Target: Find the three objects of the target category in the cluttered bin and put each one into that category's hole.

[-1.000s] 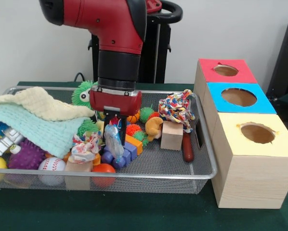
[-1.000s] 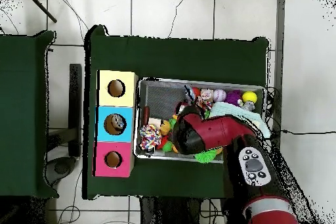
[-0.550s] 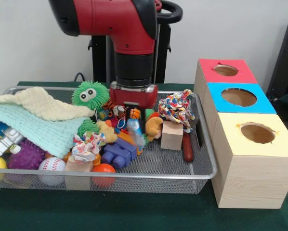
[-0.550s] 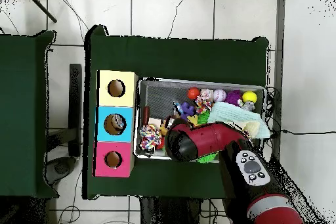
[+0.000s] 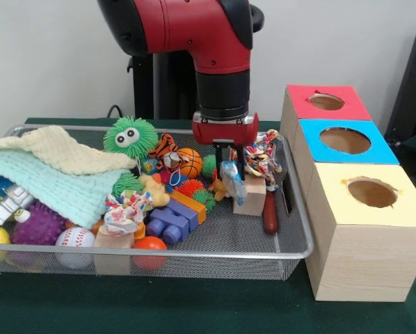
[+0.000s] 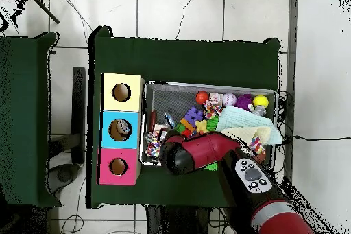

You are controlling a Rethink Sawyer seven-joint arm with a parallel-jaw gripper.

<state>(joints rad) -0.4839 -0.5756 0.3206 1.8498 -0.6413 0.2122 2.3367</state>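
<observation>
Dangling over the wire bin beside the wooden block, a crinkled clear-blue packet sits clamped in the gripper, the three coloured hole boxes lying off to its picture-right.

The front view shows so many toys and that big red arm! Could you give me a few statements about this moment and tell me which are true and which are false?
1. The pincer holds a small clear, bluish packet above the mesh bin. True.
2. The three boxes are topped, farthest to nearest, yellow, blue, red. False: the red box is farthest, the blue box is in the middle, and the yellow box is nearest.
3. A green fuzzy ball with googly eyes sits in the bin. True.
4. The white baseball lies on top of the knitted cloths. False: it rests at the bin's near rim, in front of the pale green cloth.
</observation>
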